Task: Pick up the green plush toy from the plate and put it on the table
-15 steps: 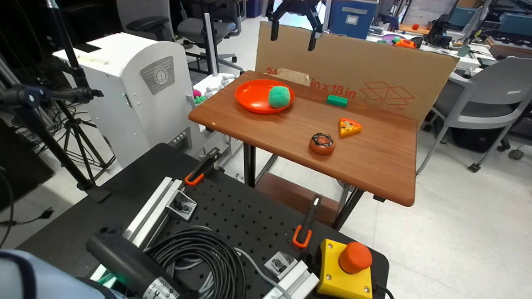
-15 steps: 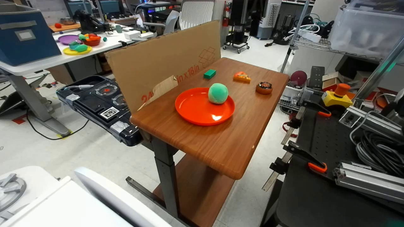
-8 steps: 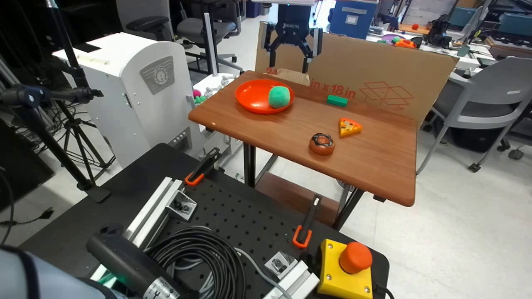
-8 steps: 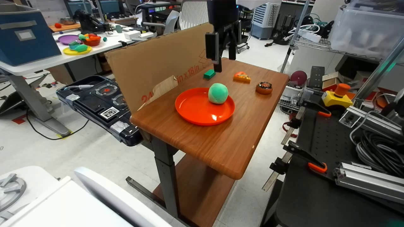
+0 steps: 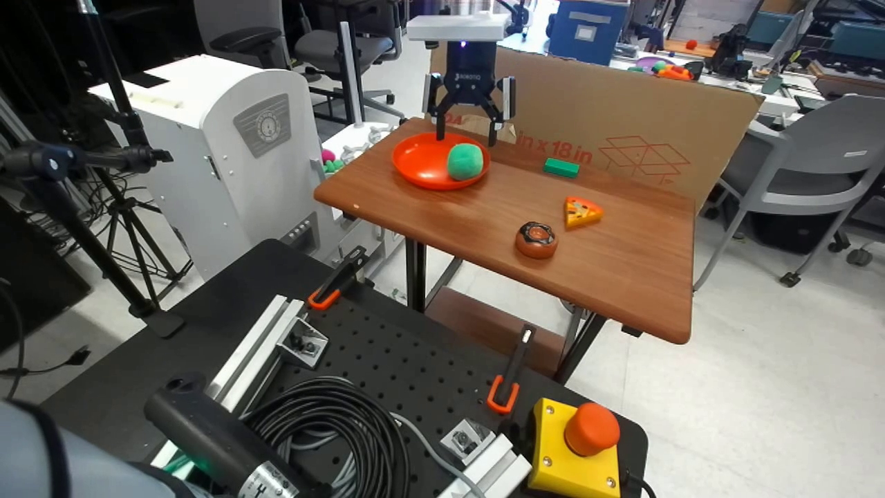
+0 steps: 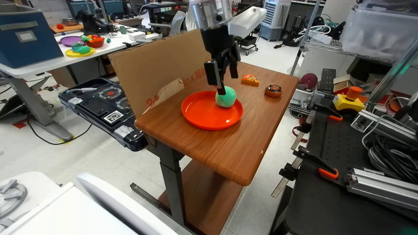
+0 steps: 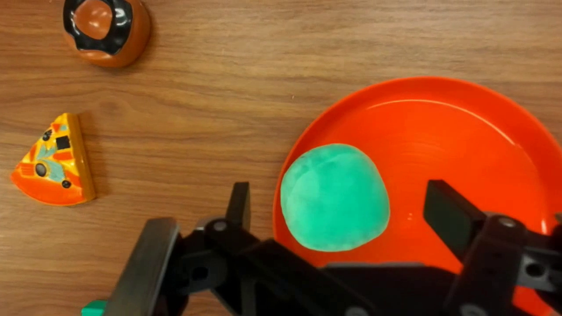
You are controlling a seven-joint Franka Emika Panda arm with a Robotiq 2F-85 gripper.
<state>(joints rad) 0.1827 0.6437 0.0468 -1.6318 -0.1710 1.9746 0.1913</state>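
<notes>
The green plush toy (image 5: 465,162) is a round teal ball. It lies in the orange plate (image 5: 425,162), near the rim, in both exterior views (image 6: 228,99). The plate (image 6: 202,114) rests on the brown wooden table (image 5: 622,263). My gripper (image 5: 467,140) is open and empty, pointing down, above the plate's far side. In an exterior view a fingertip (image 6: 221,91) overlaps the toy's upper edge; I cannot tell any contact. In the wrist view the toy (image 7: 336,197) shows between the spread fingers (image 7: 452,215), with a gap on each side.
A pizza-slice toy (image 5: 581,211) and a dark brown round object (image 5: 536,240) lie on the table away from the plate. A green block (image 5: 561,167) lies near the cardboard sheet (image 5: 594,111) standing along the table's far edge.
My gripper has come down from the top of the views toward the plate and toy, staying open. The toy, plate and other objects have not moved.
</notes>
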